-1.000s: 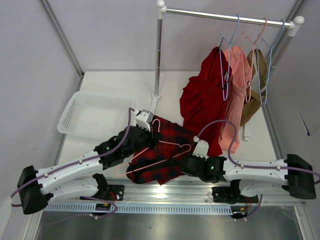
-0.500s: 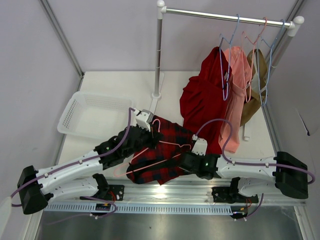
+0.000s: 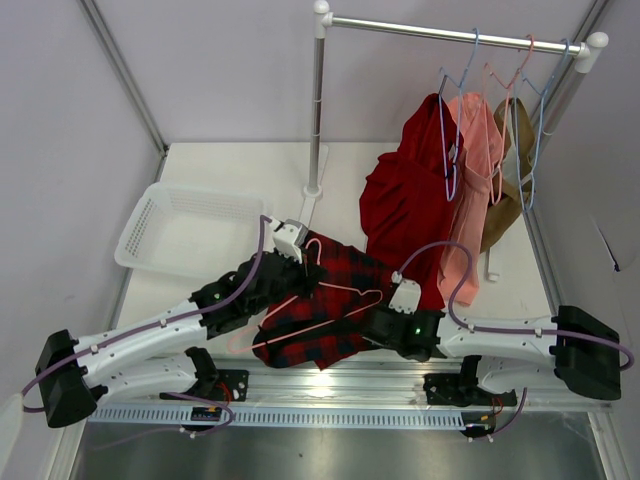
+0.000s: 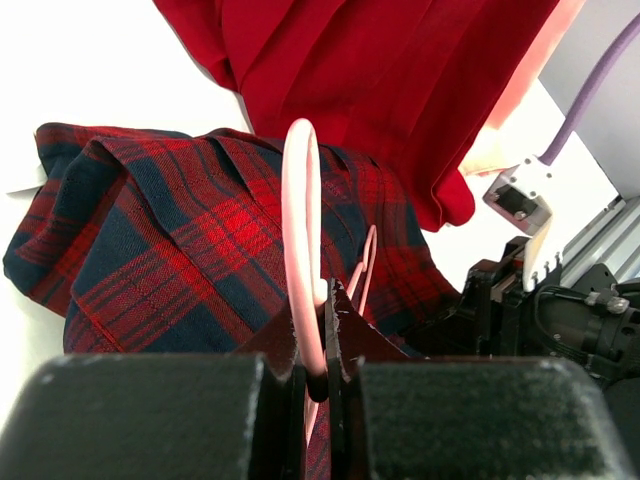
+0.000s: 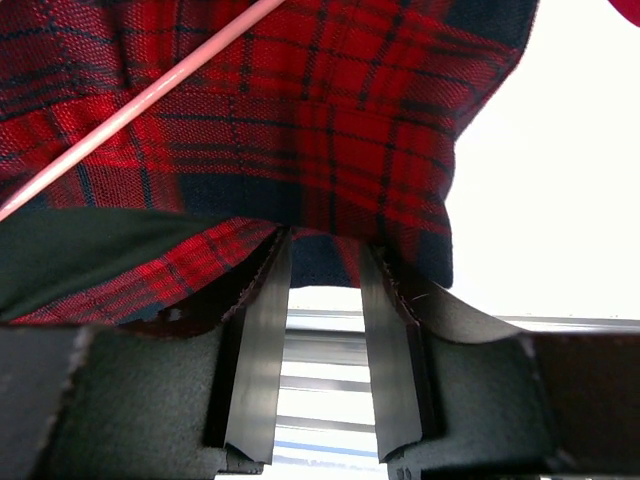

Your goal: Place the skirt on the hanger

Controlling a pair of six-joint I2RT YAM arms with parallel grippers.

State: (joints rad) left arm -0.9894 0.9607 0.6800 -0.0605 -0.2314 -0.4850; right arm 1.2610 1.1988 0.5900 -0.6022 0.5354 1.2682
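Two grippers are placed at opposite sides of the skirt (image 3: 325, 300), which is spread flat on the bench (image 3: 230, 165) at the middle of its near edge. The hanger (image 4: 300, 200) is laid on top of the plaid cloth, not yet inside it. Its hook is turned toward the far left corner, and its long bar is run slantwise from the near left up toward the right edge.

The left gripper (image 4: 322, 300) is clamped tight on the pink wire near the hook, so the hanger is steadied from that side. The right gripper (image 5: 325, 245) is set at the skirt's near right corner. From it the cloth is found ahead and to the left, and the hanger's right tip is found just beyond. Of the two arms, the right is the nearer to the free hem.

The right fingers (image 5: 262, 330) are parted only narrowly. The hem is draped against and over their tips, yet the gap between them is seen bare, so no cloth is judged to be pinched.

The next move is judged to turn on that corner. The hem would have to be caught and drawn along the bar's axis while the wire is held fast. A slip is risked, since the opening is slim and the cloth is folded double there.
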